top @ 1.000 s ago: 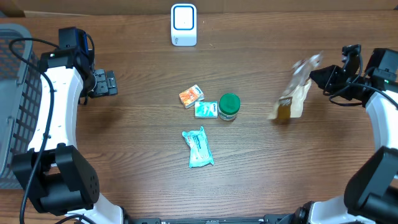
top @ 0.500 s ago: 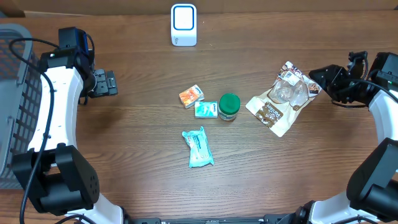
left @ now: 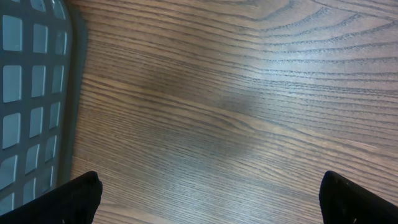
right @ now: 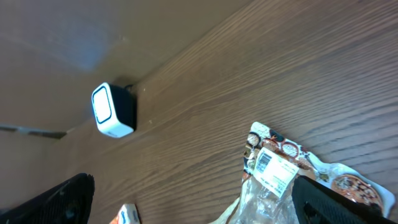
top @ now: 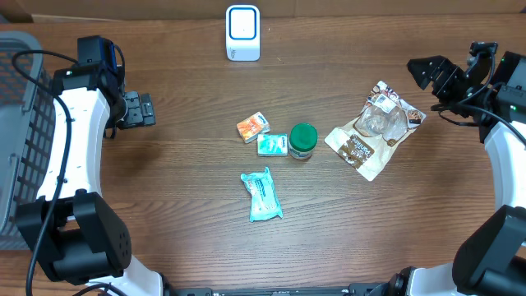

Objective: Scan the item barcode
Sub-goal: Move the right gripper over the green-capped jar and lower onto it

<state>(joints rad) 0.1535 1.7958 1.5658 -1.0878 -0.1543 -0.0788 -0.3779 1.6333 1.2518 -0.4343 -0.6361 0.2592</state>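
A clear and brown snack bag (top: 374, 127) lies flat on the table at the right, free of any grip. In the right wrist view the bag (right: 280, 177) shows a white barcode label (right: 274, 169) facing up. My right gripper (top: 422, 77) hangs open just behind and right of the bag, and nothing sits between its fingers (right: 199, 205). The white scanner (top: 242, 33) stands at the table's back centre, also visible as the scanner (right: 114, 111) in the right wrist view. My left gripper (top: 141, 108) is open over bare wood (left: 211, 199) at the far left.
An orange box (top: 252, 126), a teal box (top: 272, 145), a green-lidded jar (top: 302, 141) and a teal packet (top: 261, 195) lie in the middle. A grey basket (top: 16, 123) stands at the left edge, its wall (left: 37, 93) close to my left fingers.
My right gripper opened and let go of the snack bag, which dropped flat onto the table. The gripper then drew back and away from it. The left arm stayed still.
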